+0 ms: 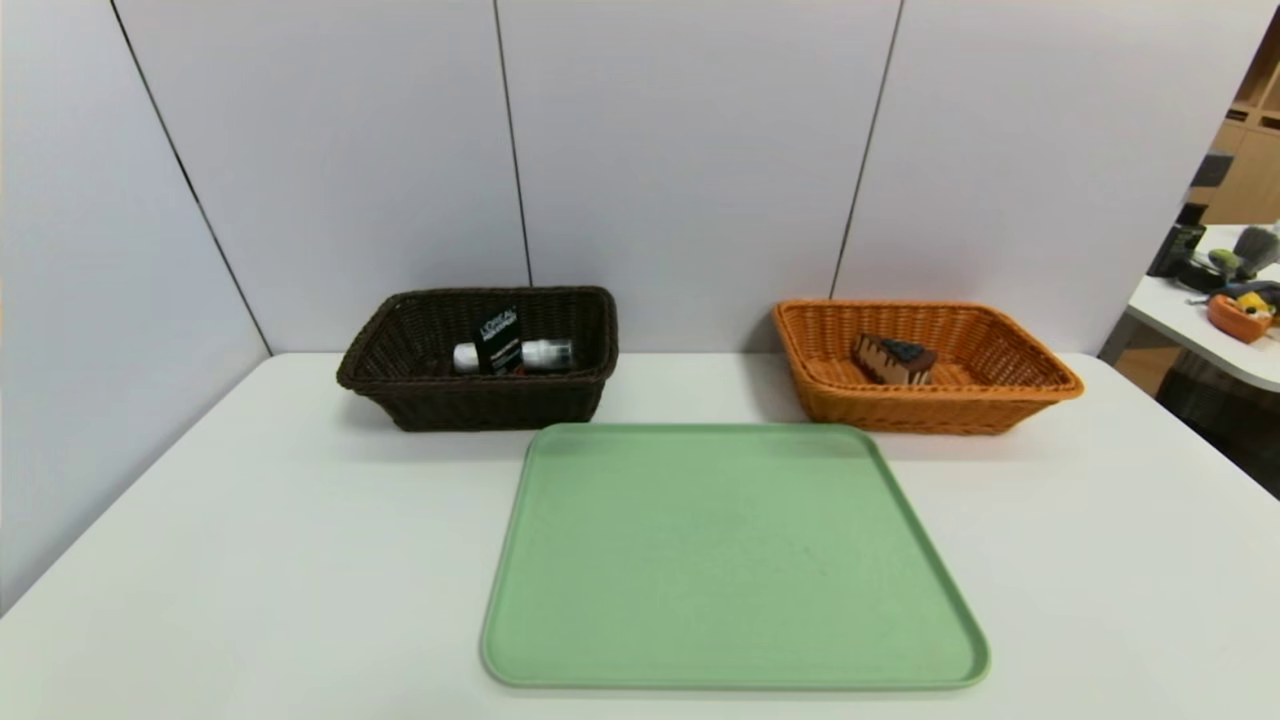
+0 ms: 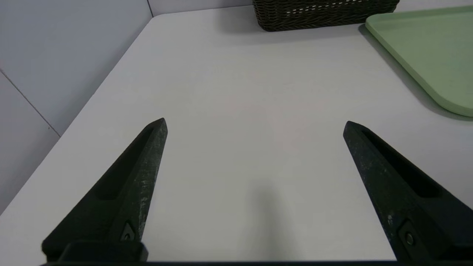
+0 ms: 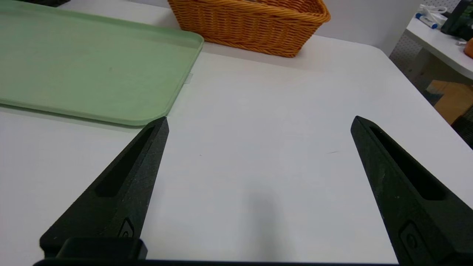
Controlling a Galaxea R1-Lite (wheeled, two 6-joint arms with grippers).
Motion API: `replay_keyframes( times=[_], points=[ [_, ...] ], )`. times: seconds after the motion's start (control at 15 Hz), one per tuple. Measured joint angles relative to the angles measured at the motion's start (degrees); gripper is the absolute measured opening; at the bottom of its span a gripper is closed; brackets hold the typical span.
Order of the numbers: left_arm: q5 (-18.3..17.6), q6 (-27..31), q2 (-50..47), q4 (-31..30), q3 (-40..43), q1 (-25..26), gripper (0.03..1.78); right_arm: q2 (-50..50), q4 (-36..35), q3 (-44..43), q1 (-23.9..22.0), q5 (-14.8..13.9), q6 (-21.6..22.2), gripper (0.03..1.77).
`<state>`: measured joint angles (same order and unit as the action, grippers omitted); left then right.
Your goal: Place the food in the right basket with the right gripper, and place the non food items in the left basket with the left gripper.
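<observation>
Left gripper [image 2: 255, 123] over bare white table [image 1: 250, 520], jaws wide, holding nothing. Right gripper [image 3: 258, 122] likewise, jaws wide. L'Oréal tube [image 1: 510, 352] in dark brown basket [image 1: 400, 385]; cake slice [image 1: 893, 360] in orange basket [image 1: 1000, 395]; green tray [image 1: 730, 560] between

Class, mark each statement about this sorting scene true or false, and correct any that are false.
1. The green tray has nothing on it. True.
2. The cake slice lies in the dark brown basket. False: it lies in the orange basket.
3. The left gripper holds the bottle. False: it is open and empty; the bottle is in the dark brown basket.
4. The right gripper is open over the white table. True.
</observation>
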<state>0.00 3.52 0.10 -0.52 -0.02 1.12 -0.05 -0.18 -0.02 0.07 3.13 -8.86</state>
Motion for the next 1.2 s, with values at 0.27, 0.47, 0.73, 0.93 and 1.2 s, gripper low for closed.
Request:
replay_keyframes(
  times=[0.27,0.47,0.73,0.93,1.2],
  points=[
    [0.41,-1.46,0.00,-0.07,0.02,0.00,1.69,0.00,0.37,-0.02,0.06,-0.24,2.22,1.70],
    [1.48,-4.34,0.00,-0.16,0.02,0.00,1.69,0.00,0.09,-0.05,0.09,-0.99,4.96,1.70],
    [1.73,-5.91,0.00,-0.41,0.02,0.00,1.69,0.00,-0.06,0.00,0.09,-1.82,7.52,1.70],
    [1.76,-7.11,0.00,-0.41,0.02,0.00,1.69,0.00,-0.04,0.02,0.09,-2.91,8.81,1.70],
    [1.78,-7.16,0.00,-0.27,0.02,-0.02,1.69,0.00,-0.06,0.02,0.09,-2.93,8.86,1.70]
  ],
)
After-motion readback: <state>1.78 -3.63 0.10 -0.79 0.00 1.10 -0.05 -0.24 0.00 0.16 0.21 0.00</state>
